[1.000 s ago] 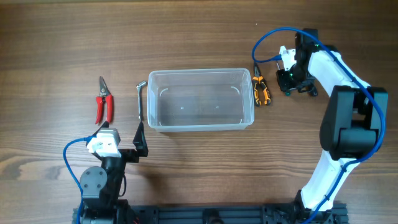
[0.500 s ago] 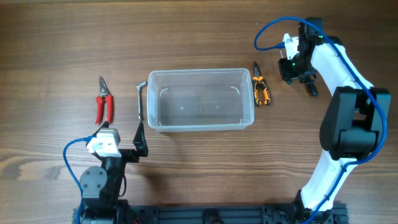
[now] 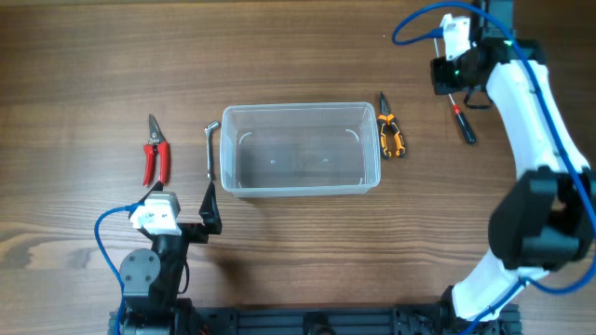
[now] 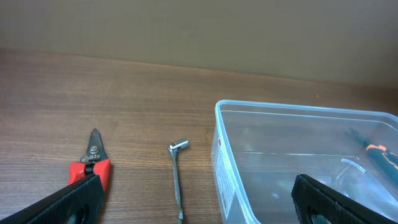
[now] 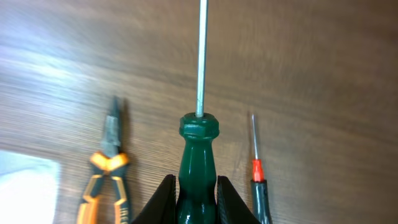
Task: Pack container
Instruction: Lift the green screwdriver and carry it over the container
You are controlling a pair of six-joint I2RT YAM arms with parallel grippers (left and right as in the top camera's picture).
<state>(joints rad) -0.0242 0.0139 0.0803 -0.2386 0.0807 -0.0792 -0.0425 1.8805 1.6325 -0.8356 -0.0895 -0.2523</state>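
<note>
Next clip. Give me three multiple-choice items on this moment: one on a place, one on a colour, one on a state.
1. Where do the orange-handled pliers lie?
A. inside the container
B. on the table, just right of the container
C. at the table's near edge

2. What colour is the handle of the screwdriver in the right hand?
A. green
B. yellow
C. blue

3. What state is the container in?
A. lidded
B. holding two tools
C. empty, no lid

Answers:
1 B: the overhead view shows the pliers outside the right wall.
2 A: the right wrist view shows a green handle between the fingers.
3 C: the overhead view shows a bare floor and an open top.
</note>
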